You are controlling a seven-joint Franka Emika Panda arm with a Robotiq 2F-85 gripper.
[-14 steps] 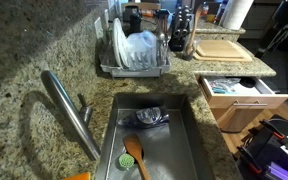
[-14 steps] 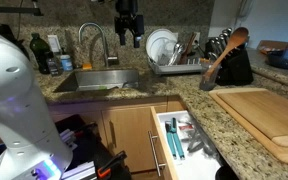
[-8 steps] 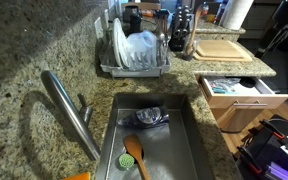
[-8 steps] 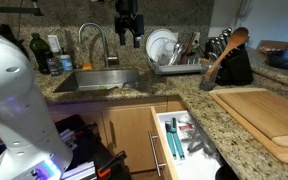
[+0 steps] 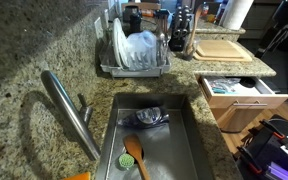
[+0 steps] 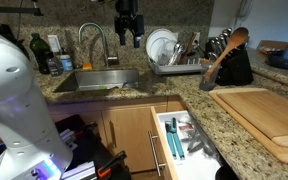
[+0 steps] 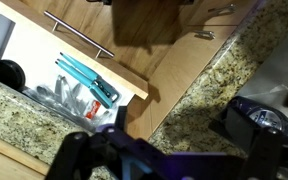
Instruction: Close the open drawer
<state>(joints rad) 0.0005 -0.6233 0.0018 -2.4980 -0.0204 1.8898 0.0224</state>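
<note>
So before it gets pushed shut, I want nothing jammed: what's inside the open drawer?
The drawer holds blue-handled tools, pale plastic-looking pieces and a dark round thing. Its rear lies hidden under the countertop.

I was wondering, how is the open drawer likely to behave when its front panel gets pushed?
The drawer looks rigid wood, so it should probably slide straight in. The loose utensils inside may rattle or shift. Its bar handle stands proud, so a push on the flat panel seems steadier.
</note>
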